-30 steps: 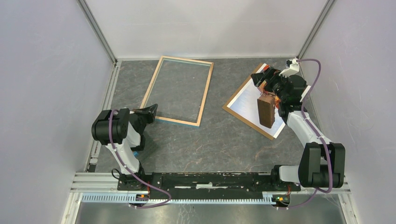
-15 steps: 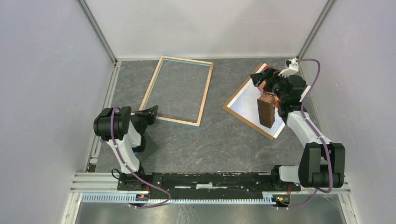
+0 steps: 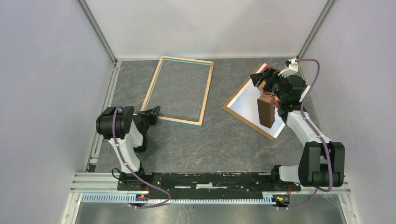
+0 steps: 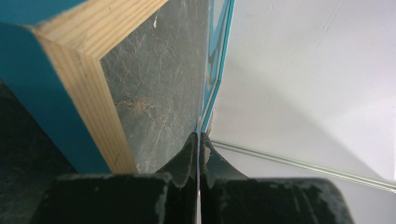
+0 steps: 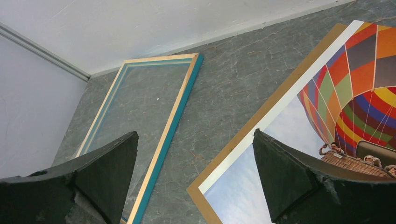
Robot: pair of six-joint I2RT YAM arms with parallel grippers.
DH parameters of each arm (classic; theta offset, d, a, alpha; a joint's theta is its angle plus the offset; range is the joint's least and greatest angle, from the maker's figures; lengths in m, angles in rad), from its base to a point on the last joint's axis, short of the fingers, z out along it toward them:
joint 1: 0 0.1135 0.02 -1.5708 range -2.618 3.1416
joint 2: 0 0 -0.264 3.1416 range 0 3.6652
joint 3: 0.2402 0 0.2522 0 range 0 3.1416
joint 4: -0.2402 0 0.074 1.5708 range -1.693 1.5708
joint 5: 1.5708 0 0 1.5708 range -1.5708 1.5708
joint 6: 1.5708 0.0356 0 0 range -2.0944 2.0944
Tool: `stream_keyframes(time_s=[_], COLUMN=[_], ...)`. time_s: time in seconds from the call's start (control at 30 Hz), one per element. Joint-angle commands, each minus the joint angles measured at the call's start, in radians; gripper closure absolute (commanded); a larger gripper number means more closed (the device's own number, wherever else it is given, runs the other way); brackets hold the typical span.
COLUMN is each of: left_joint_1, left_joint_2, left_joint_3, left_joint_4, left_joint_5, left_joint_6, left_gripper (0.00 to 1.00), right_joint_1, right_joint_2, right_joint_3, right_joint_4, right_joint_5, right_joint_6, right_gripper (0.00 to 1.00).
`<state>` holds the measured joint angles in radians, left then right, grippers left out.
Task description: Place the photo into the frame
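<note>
— Lying flat, is the photo (image 3: 246, 100)?
— Yes, face up on a brown backing board (image 5: 202, 203) at the far right of the tabletop (image 3: 219, 144), turned so its edges slant to the walls. The balloon's basket sits on the nearer side and its canopy spreads toward the back wall.
— And its long axis?
— Hard to call. Overhead, the right arm covers the far right corner, and the two edges that show look much alike in length. The right wrist view cuts the canopy off at its border.
— The right pincer (image 5: 195, 132)?
— Above the print, fingers spread wide, gripping nothing.
— The frame (image 3: 206, 93)?
— Well apart to the left, wood side up, blue along its edges. Its long axis runs near to far, the far end leaning right.
— The left pincer (image 3: 153, 111)?
— Fingers pressed together at the frame's near left corner. Whether they touch it cannot be told. That corner fills the left wrist view, marbled tabletop showing through the see-through middle.
</note>
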<state>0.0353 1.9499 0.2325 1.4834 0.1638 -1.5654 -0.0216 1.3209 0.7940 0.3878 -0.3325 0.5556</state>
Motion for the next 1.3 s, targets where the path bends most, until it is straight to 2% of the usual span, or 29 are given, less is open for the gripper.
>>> stream_keyframes(time_s=[0.0,0.33,0.63,0.83,1.03,1.27], left_joint_1=[-0.021,-0.022,-0.023,-0.022,-0.023,-0.023], left_joint_2=[-0.001,-0.032,-0.051,-0.071,-0.066,-0.104], left_joint_3=[-0.002,0.02,0.028,0.019,0.03,0.032], left_joint_4=[0.072,0.072,0.051,0.01,-0.012,-0.048], left_joint_5=[-0.01,0.028,0.059,0.048,0.058,0.066], left_joint_6=[-0.057,-0.043,-0.151,-0.127,-0.108,-0.097], left_gripper=[0.98,0.98,0.98,0.97,0.91,0.92], right_joint_1=[0.004,0.005,0.005,0.004,0.004,0.005], right_joint_2=[0.001,0.007,0.009,0.01,0.016,0.021], right_joint_3=[-0.004,-0.002,-0.002,-0.003,-0.001,0.001], right_joint_4=[0.043,0.043,0.042,0.039,0.041,0.04], right_joint_5=[-0.005,-0.009,-0.01,-0.008,-0.011,-0.015], right_joint_6=[-0.004,-0.004,-0.006,-0.008,-0.008,-0.007], right_gripper=[0.02,0.02,0.02,0.02,0.02,0.02])
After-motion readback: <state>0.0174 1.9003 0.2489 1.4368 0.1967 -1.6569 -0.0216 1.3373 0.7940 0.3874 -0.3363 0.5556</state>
